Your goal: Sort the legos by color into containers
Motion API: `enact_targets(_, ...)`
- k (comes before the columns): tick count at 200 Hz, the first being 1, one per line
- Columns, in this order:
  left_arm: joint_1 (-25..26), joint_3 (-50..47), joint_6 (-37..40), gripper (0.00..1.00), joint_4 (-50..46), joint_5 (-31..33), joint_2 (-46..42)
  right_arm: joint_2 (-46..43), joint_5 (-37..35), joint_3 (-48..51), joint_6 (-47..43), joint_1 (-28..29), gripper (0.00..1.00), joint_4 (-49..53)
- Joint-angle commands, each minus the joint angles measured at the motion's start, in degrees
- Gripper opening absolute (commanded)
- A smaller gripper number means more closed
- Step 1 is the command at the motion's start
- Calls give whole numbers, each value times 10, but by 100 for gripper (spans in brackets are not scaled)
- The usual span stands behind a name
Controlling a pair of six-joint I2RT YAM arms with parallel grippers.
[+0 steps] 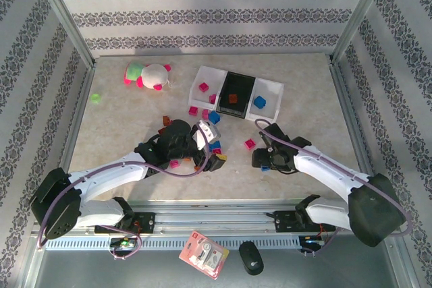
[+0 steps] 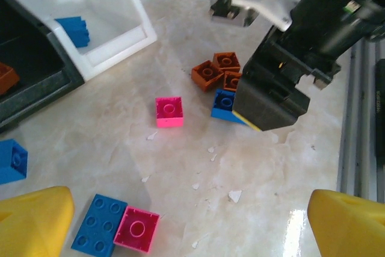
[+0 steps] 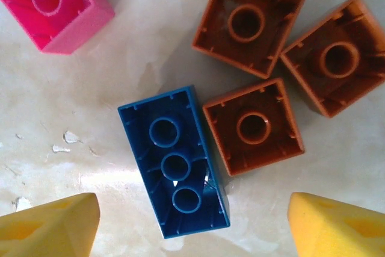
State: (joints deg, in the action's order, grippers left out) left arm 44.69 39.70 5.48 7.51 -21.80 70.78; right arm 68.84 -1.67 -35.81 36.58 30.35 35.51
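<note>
In the right wrist view a long blue lego (image 3: pixel 174 161) lies upside down, its near end between my right gripper's (image 3: pixel 192 227) yellow fingertips (image 3: pixel 51 227); the jaws stand apart and do not touch it. Three orange-brown legos (image 3: pixel 252 126) lie beside it, and a pink one (image 3: pixel 57 4) lies further off. My left gripper (image 2: pixel 189 227) hangs open over bare table, with a pink lego (image 2: pixel 137 228) and a blue lego (image 2: pixel 99 224) by its left finger. The containers stand in a row: a white tray (image 1: pixel 200 72) with pink legos, a black tray (image 1: pixel 239 79) with an orange one, and a white tray (image 1: pixel 273 87) with a blue one.
A pink-white plush toy (image 1: pixel 150 75) and a small green piece (image 1: pixel 96 98) lie at the back left. More loose legos are scattered around my left gripper (image 1: pixel 201 148), and a single pink one (image 1: pixel 250 144) lies between the arms. My right gripper (image 1: pixel 265 160) is low over its cluster.
</note>
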Motion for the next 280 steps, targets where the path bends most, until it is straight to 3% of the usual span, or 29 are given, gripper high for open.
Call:
enact_targets(1, 9, -6, 32, 99, 44, -36, 2, 25, 17, 7, 23, 9, 77, -40)
enact_targets(49, 10, -11, 41, 99, 47, -39, 2, 85, 6, -9, 25, 15, 56, -56)
enact_targets(95, 10, -18, 44, 99, 56, -35, -1, 77, 9, -23, 21, 23, 35, -41)
enact_targets(149, 10, -43, 28, 99, 107, -6, -5, 29, 19, -68, 8, 30, 33, -34)
enact_targets(175, 10, -48, 24, 99, 113, -10, -4, 42, 8, -118, -26, 5, 33, -41)
enact_targets(280, 10, -61, -4, 99, 152, 21, 12, 285, -37, -355, -149, -135, 36, -91)
